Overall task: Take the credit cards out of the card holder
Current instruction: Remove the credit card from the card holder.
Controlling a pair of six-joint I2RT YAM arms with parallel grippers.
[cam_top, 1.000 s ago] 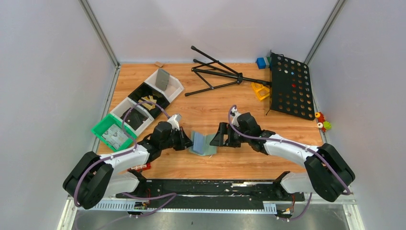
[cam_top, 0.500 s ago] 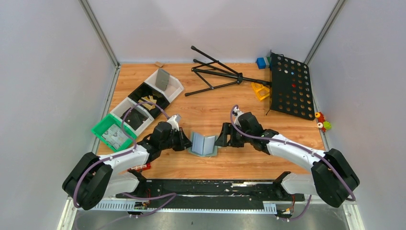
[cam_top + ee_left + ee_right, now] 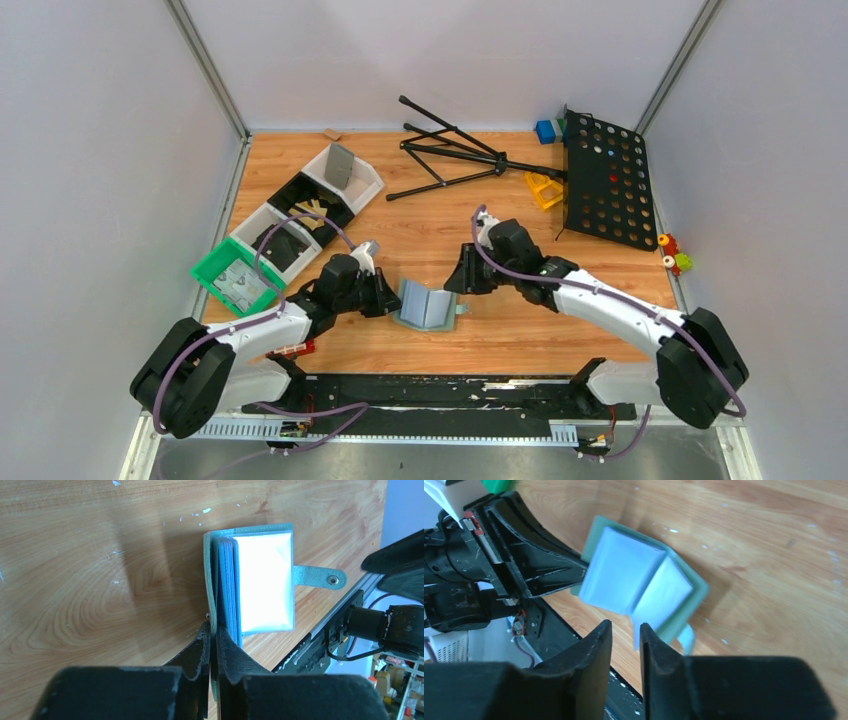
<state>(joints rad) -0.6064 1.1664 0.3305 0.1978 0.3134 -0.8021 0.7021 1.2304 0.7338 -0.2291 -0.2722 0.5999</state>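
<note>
Right gripper [image 3: 458, 284] has narrowed to a slim empty gap, just right of the card holder [image 3: 426, 304]. Left gripper [image 3: 212, 632] clamps its cover; the fold points toward the table's [image 3: 520, 340] far edge.

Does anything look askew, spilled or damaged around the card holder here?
Nothing damaged or spilled. The card holder stands half-open in a V, one cover pinched by the left gripper, its strap flap sticking out sideways. The tilt looks deliberate, not a fault.

Robot test cell, laboratory setting.
Plain grey panel walls [image 3: 100, 150] on aluminium posts [image 3: 205, 65] enclose a wooden tabletop [image 3: 430, 225]; left arm [image 3: 250, 328] and right arm [image 3: 610, 305] bolt to a black base rail [image 3: 440, 385], cabling exposed.
</note>
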